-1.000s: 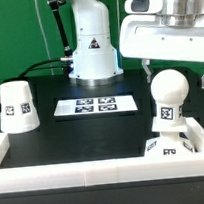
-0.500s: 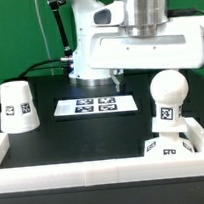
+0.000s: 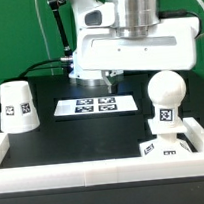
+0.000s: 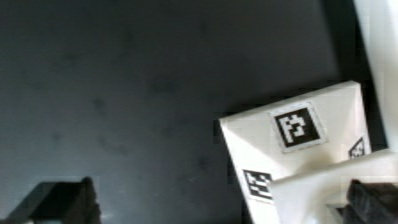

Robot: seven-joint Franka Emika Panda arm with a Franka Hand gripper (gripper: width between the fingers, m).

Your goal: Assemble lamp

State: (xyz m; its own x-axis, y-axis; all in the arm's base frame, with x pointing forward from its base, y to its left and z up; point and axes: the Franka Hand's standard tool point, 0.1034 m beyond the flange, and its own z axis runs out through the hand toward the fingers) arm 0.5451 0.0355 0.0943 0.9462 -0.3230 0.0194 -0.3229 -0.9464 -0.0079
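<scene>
The square lamp base (image 3: 160, 150) sits in the front corner at the exterior view's right, with the round bulb (image 3: 167, 94) standing upright in it. The tapered shade (image 3: 17, 105) stands alone at the exterior view's left. My gripper (image 3: 110, 80) hangs above the table behind and to the left of the bulb, one finger against it. In the wrist view the gripper (image 4: 219, 205) is open and empty, its fingers (image 4: 63, 203) wide apart over the dark table. A tagged corner of the base (image 4: 302, 130) shows there beside one finger. The bulb's lower part shows at the wrist view's lower right.
The marker board (image 3: 95, 106) lies flat on the table behind and to the left of my gripper. A white wall (image 3: 86, 175) runs along the front edge and up both sides. The robot's white pedestal (image 3: 91, 51) stands at the back.
My gripper has moved from above the bulb toward the exterior view's left, to above the dark table beside the lamp base, and has turned about its axis. The base and bulb have shifted slightly left; the shade stays where it was.
</scene>
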